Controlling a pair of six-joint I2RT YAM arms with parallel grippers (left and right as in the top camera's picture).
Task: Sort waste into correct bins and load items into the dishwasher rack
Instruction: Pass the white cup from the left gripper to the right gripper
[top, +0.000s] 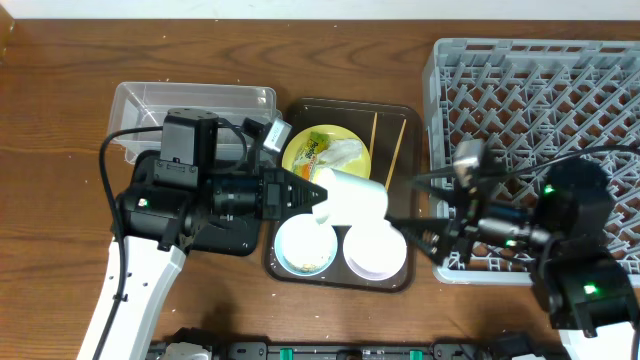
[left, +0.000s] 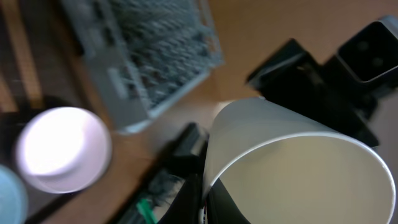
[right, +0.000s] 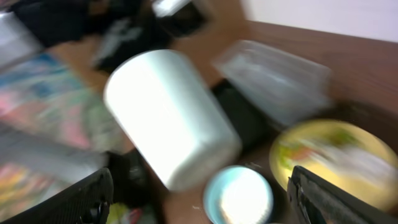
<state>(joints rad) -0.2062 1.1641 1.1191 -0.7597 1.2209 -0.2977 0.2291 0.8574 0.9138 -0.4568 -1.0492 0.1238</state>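
Note:
My left gripper (top: 318, 196) is shut on the rim of a white cup (top: 355, 196), held tilted on its side above the light blue bowl (top: 305, 245) and the white-pink bowl (top: 373, 250). The cup fills the lower right of the left wrist view (left: 292, 162) and shows in the right wrist view (right: 168, 118). The yellow plate (top: 325, 155) carries the green-yellow wrapper (top: 316, 152) and the white tissue (top: 348, 152). Two chopsticks (top: 397, 145) lie beside it. My right gripper (top: 425, 235) is open and empty at the tray's right side, pointing at the cup. Small food bits like rice grains can be made out in the light blue bowl.
All dishes sit on a dark brown serving tray (top: 340, 108). The clear tub (top: 195, 105) stands at the left, and the black tray (top: 228, 238) is mostly hidden under my left arm. The grey rack (top: 540, 100) fills the right side.

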